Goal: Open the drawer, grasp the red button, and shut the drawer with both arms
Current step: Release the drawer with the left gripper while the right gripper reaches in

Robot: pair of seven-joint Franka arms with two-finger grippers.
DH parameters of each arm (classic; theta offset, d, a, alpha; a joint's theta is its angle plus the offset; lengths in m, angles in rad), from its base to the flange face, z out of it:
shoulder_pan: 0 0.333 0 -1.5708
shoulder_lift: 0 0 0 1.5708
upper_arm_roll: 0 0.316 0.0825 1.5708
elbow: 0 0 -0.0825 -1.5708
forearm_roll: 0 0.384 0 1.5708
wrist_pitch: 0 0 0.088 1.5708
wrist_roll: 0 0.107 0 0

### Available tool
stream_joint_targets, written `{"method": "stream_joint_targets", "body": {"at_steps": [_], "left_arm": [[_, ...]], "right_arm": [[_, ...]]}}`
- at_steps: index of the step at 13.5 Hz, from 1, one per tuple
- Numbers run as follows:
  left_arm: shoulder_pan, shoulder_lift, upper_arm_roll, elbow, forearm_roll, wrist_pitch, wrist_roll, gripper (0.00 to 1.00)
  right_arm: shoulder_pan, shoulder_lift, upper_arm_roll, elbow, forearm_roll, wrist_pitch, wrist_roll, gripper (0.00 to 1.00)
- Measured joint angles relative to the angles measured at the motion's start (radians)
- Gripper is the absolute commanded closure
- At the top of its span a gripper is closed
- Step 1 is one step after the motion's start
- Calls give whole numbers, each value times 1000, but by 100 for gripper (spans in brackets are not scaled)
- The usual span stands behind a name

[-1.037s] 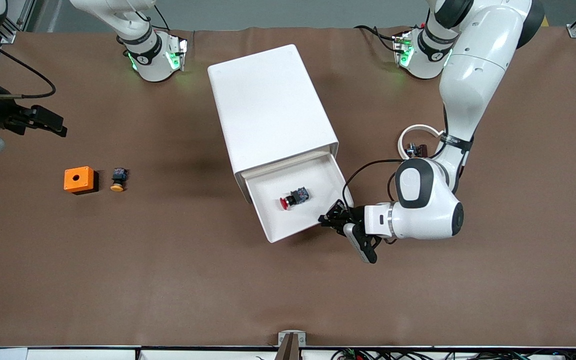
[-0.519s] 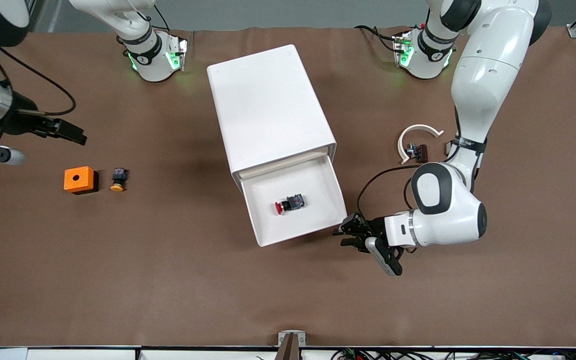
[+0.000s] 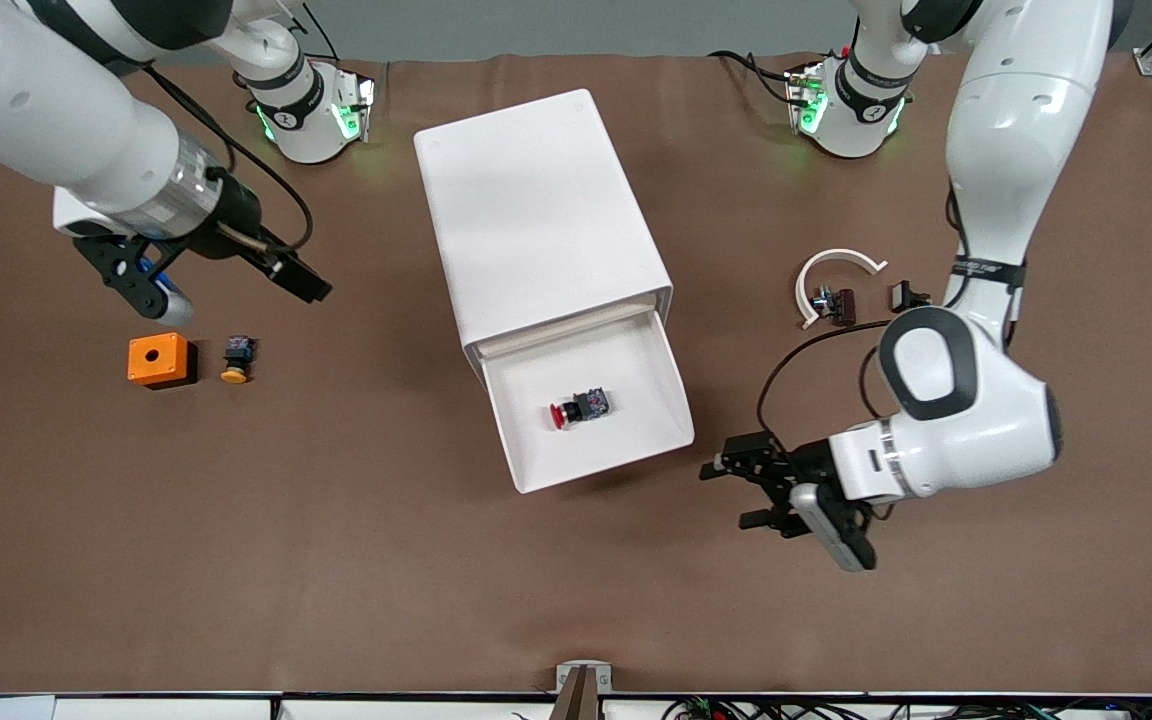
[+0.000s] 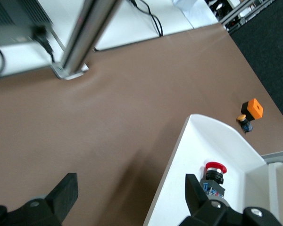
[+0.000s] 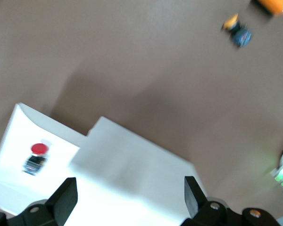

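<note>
Jaws: both grippers have their fingers apart and hold nothing.
Left gripper (image 3: 758,493): it hangs well up over the bare table, near the corner of the open drawer toward the left arm's end, not touching it.
Right gripper (image 3: 228,274): it is up in the air over the table at the right arm's end, above the orange cube (image 3: 157,359) and the yellow-capped button (image 3: 235,361), well apart from the cabinet (image 3: 536,215).
Drawer (image 3: 636,450): the uppermost one, pulled out toward the front camera.
Red button (image 3: 577,408): it lies on its side in the drawer, near the middle of the tray floor.
Done: the opening, I judge, because the tray stands fully out.
Left to do: grabbing the red button and pushing the drawer shut.
Next: probably the right arm goes for the button, since its wrist view looks down on the tray.
</note>
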State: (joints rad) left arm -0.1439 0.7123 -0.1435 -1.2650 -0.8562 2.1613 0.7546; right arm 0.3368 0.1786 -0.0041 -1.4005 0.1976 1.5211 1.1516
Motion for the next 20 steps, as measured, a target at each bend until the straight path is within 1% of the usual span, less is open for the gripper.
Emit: {"method": "stream_joint_targets", "body": {"at_steps": [1,3,6,9,11,13,14,17,20], "left_arm": [[15,-14,1,-2,15,-20,-17,0],[45,-38,2,-5,96,-66,-75,0],[66,-66,2,-6,240,-98,-137,0],[69,-106,2,-7,389,-137,-204,0],[76,-141,3,-7,492,-187,-258,0],[88,-182,3,-8,589,-264,-316,0],[96,-205,3,-8,618,-297,-352,0],[137,-275,4,-10,653,-369,-440,0],[152,-345,3,-13,789,-434,-550,0]], "right_arm": [[1,36,-1,38,33,3,74,0],[1,97,-3,93,95,34,208,0],[41,163,-2,134,124,159,421,0],[93,283,-2,258,151,212,631,0],[115,344,-2,309,154,243,675,0],[136,379,-3,323,154,281,696,0],[145,393,-3,324,154,310,713,0],[170,439,-6,329,154,388,742,0],[211,483,-12,332,144,440,747,0]]}}
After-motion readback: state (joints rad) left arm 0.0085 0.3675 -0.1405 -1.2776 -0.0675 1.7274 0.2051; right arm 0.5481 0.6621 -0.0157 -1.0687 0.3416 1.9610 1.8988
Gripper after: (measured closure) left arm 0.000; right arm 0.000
